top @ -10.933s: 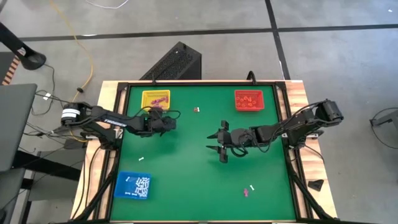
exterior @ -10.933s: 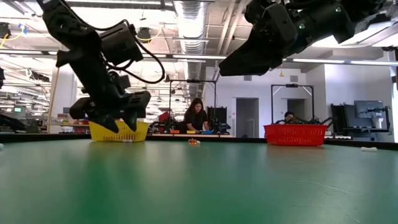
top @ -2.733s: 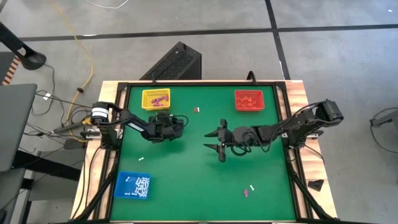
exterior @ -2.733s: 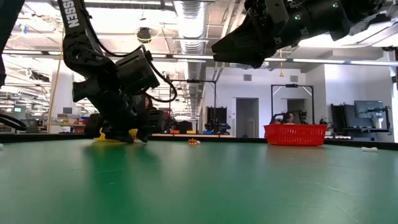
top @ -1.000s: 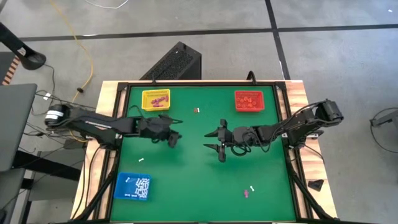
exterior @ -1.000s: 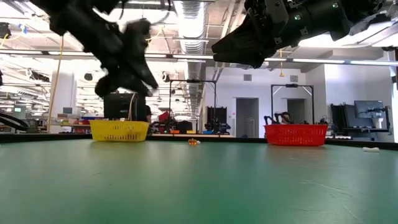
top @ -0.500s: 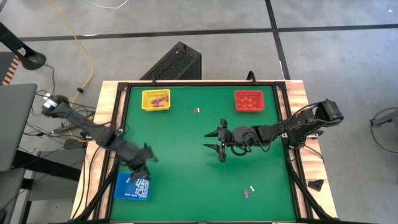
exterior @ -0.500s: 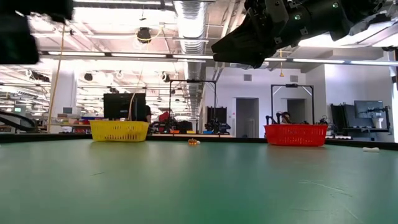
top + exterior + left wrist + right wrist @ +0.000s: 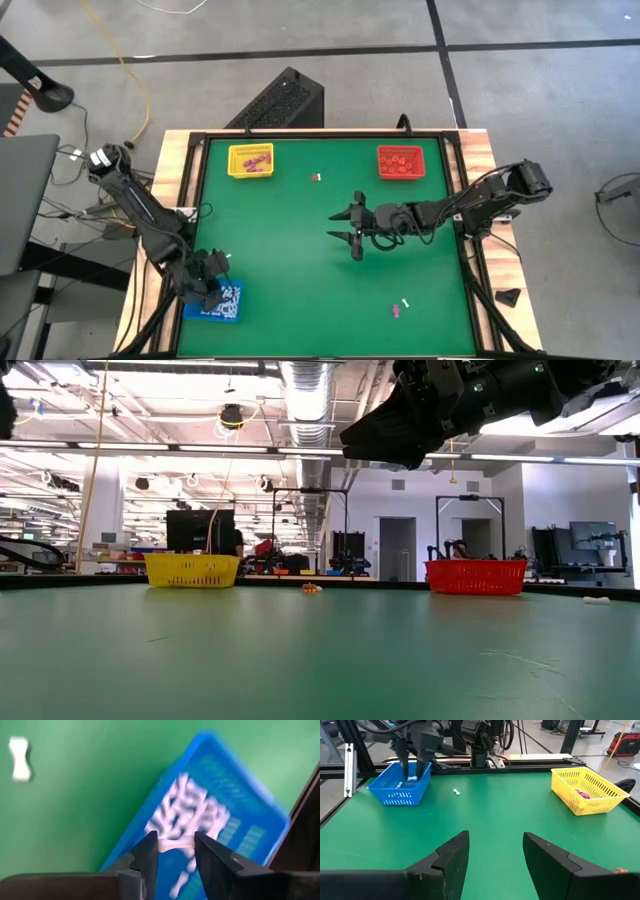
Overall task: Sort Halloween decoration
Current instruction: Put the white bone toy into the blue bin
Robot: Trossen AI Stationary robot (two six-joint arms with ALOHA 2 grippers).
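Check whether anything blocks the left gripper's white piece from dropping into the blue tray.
Nothing visible does. The left gripper holds a white stick-like piece between its fingers directly over the blue tray, which is open-topped with only other white pieces inside.

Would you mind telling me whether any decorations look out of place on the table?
Yes: a few trinkets lie loose on the green table, outside any tray: a white piece beside the blue tray, one between the yellow and red trays, and two near the front.
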